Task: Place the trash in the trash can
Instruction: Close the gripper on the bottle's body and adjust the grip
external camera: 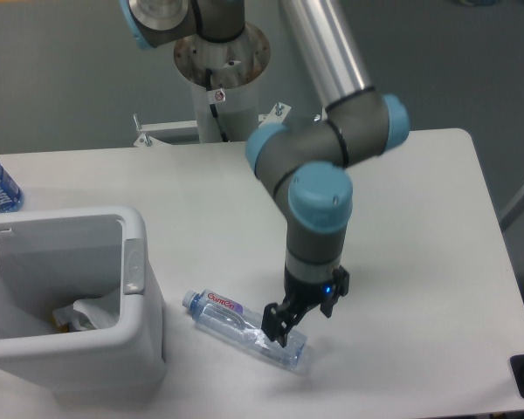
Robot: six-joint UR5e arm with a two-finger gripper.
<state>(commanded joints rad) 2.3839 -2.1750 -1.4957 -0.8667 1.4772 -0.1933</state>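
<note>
The pincer sits over the lower half of the bottle, fingers open above it; it is not gripping. The bottle lies on the tabletop just beside the bin, which holds a wrapper.

The arm bends steeply down — its end effector low, fingers widely parted.

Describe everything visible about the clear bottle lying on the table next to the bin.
The clear plastic bottle lies on its side on the white table, blue cap pointing upper left toward the trash can, base toward the lower right. A white label with red lettering wraps its neck end. It looks empty and ribbed. The claw is down over its lower half, black fingers open above it; they are not gripping.
</note>
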